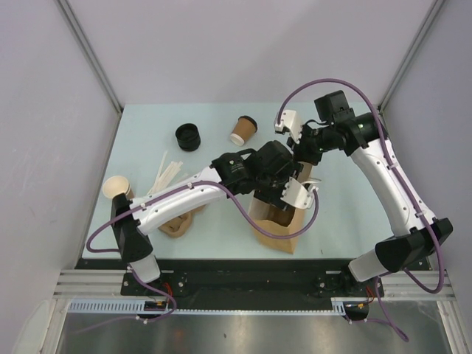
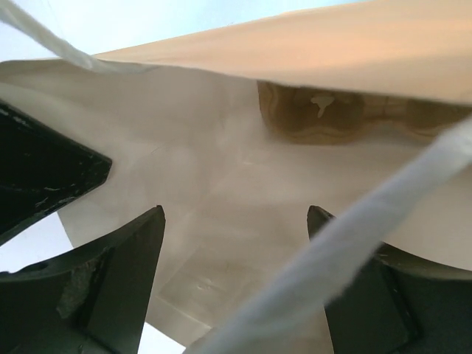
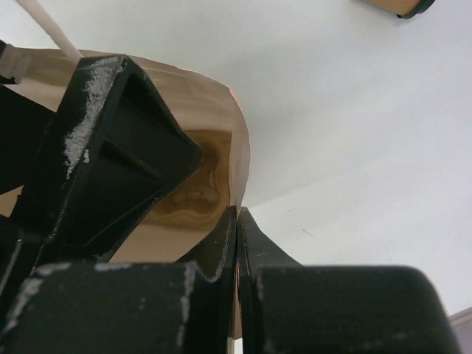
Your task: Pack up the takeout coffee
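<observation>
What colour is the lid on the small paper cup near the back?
Black lid on a brown cup; the top view shows it best.

Left claw [image 2: 236,221] gapes wide; right claw [image 3: 237,217] is clamped tight.

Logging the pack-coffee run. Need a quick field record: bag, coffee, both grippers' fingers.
paper bag: upright, mouth open
takeout coffee: on table behind the bag, not packed
left gripper: fingers open in the bag mouth, holding nothing
right gripper: fingers shut on the bag rim
brown item: low inside the bag, cannot tell what it is
</observation>
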